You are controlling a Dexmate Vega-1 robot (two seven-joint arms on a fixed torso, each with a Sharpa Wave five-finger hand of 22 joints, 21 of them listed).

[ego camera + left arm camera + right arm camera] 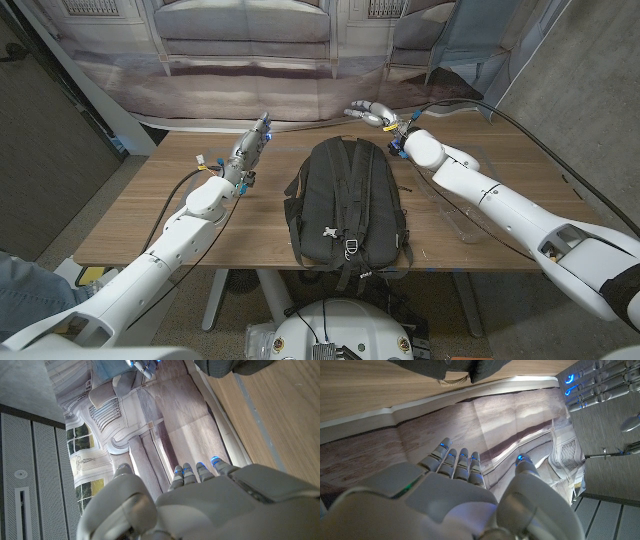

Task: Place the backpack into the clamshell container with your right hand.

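The black backpack (pixel 345 205) lies flat in the middle of the wooden table (pixel 140 200), straps up; its edge shows in the wrist views (pixel 225 366) (pixel 445 367). My right hand (pixel 372 113) hovers past the backpack's far end near the table's back edge, fingers (pixel 455 462) stretched out and holding nothing. My left hand (pixel 255 140) stands left of the backpack's top, fingers (pixel 200 471) straight and apart, empty. A clear plastic container (pixel 464 228) lies to the backpack's right, partly under my right forearm.
A printed backdrop (pixel 240 60) hangs right behind the table's far edge. A grey wall panel (pixel 60 150) stands at the left and a concrete wall (pixel 590 70) at the right. A person's blue-clad leg (pixel 20 285) shows at the bottom left.
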